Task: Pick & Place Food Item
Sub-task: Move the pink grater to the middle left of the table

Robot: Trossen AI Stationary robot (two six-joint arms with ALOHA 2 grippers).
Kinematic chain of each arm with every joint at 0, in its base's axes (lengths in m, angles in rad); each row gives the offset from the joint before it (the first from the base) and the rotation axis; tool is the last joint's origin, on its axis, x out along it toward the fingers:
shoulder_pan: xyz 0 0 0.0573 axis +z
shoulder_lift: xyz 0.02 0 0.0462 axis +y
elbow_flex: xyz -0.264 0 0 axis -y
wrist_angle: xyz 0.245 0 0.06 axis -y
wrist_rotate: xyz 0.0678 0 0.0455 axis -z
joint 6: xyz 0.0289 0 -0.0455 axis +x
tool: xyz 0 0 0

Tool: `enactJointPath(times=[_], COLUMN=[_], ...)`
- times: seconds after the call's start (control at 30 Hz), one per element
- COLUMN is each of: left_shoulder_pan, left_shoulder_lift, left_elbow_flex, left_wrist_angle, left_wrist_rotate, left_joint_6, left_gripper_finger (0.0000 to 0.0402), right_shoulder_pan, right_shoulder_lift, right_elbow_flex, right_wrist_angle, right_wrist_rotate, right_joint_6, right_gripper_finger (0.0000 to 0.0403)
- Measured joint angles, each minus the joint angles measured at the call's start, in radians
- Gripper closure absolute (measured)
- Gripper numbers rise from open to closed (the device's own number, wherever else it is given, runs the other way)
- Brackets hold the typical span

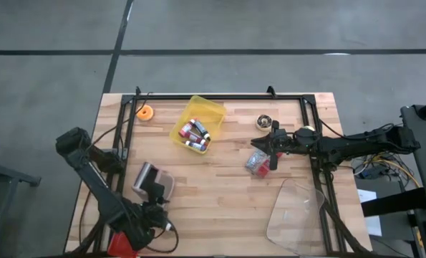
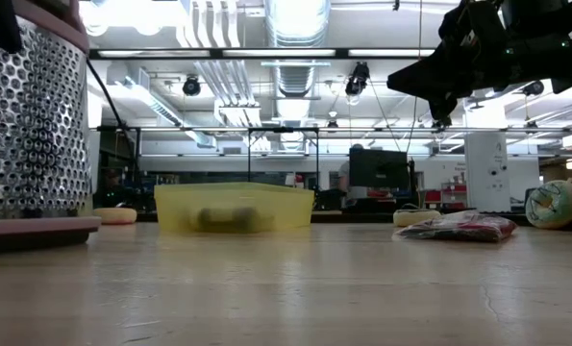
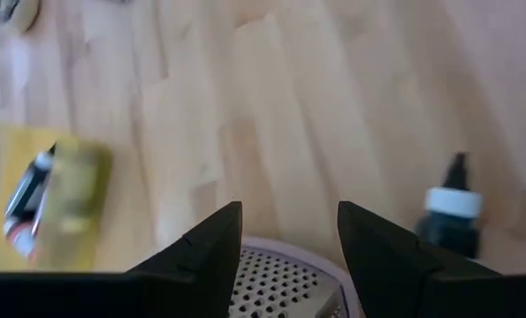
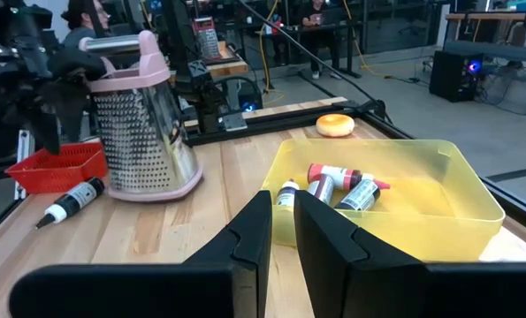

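An orange doughnut [image 1: 145,112] lies at the table's far left, and a round biscuit [image 1: 264,122] at the far right of centre. A red packet [image 1: 256,163] lies flat under my right gripper [image 1: 271,149], which hangs shut and level above it [image 2: 447,96] with nothing in it. A yellow bin [image 1: 198,123] holds several small bottles [image 4: 338,187]. A metal grater with a pink rim [image 4: 143,124] stands upright near the front left. My left gripper [image 3: 289,231] is open and points down over the grater's top [image 3: 280,269], its fingers apart from it.
A clear plastic lid [image 1: 295,213] lies at the front right. A red basket [image 4: 55,168] and a black bottle with a white cap [image 3: 451,210] sit by the grater. A black frame [image 1: 220,96] runs along the table's far edge. Bare wood lies at the centre front.
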Motion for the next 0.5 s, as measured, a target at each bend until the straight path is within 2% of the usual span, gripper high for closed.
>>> enactJointPath(times=[0.27,0.5], left_shoulder_pan=[0.054,0.091], left_shoulder_lift=[0.001,-0.009], left_elbow_flex=[-0.005,-0.072], left_wrist_angle=[-0.195,-0.275], left_wrist_rotate=[0.0,-0.032], left_joint_6=[-0.162,-0.187], left_gripper_finger=[0.0209,0.0209], right_shoulder_pan=[0.0,0.0], right_shoulder_lift=[0.0,0.0], right_elbow_flex=[0.0,0.0], right_wrist_angle=[0.0,0.0], right_wrist_rotate=[0.0,0.0], right_joint_6=[0.0,0.0], right_gripper_finger=[0.0355,0.0355])
